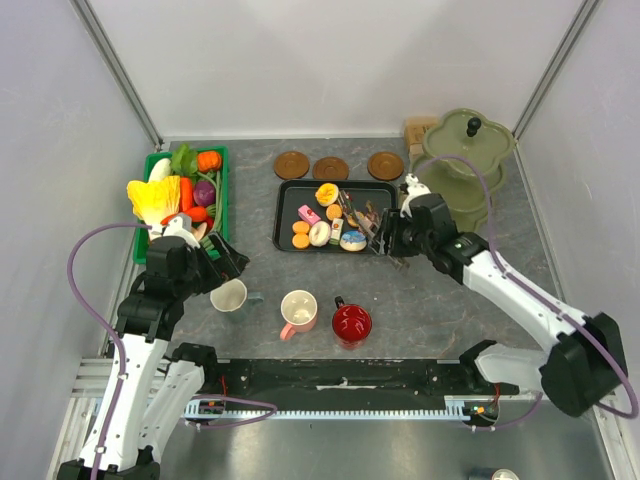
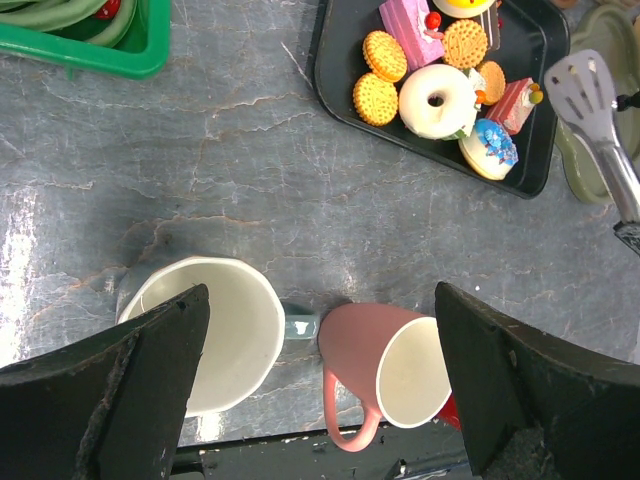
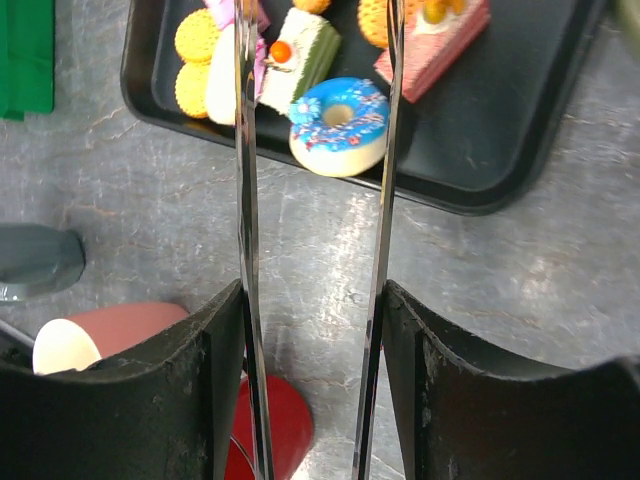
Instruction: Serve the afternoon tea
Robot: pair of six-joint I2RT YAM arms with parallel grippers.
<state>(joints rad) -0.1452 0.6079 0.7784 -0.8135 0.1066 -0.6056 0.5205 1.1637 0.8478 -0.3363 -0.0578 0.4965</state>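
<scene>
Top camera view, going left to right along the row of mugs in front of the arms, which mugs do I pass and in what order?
whitish mug → pink mug → red mug

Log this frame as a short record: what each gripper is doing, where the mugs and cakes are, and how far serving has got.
left gripper: open, empty, close to the whitish mug
right gripper: part open around metal tongs, over the black tray
mugs: whitish mug, pink mug, red mug in a row on the table, in front of the tray
toy cakes: lying on the tray
progress: no cake seen off the tray
</scene>
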